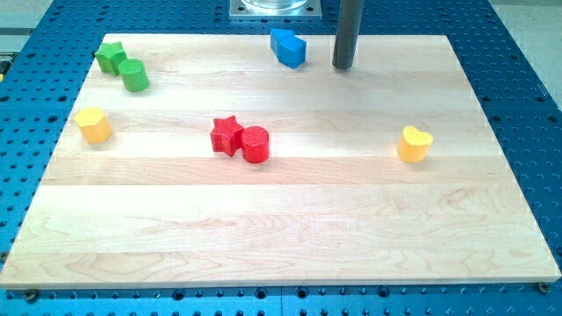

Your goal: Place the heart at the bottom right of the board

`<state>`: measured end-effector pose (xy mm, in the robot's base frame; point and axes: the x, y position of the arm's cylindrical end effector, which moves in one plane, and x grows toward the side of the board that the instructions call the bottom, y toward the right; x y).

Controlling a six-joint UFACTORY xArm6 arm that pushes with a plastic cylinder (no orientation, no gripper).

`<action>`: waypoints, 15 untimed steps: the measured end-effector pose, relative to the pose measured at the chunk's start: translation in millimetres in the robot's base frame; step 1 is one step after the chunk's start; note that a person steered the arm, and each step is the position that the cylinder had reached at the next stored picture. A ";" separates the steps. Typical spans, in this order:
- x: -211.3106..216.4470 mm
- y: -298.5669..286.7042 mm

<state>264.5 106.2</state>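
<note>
Yellow heart (414, 144), tool (342, 67) well up-left

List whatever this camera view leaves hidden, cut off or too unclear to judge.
- Upper part of my dark rod: cut off by the view's top edge; only its lower length and my tip show.
- Grey metal mount at the view's top: cropped by that edge.
- Green star-like wooden block: its exact shape is partly masked by the green cylinder block touching it.
- Blue wooden block: shape unclear from this angle.
</note>
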 end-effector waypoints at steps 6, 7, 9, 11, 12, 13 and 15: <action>5.2 6.9; 4.9 7.0; 16.2 6.3; 19.5 6.3; 20.1 8.7; 20.4 11.4; 26.2 12.3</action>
<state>290.7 118.5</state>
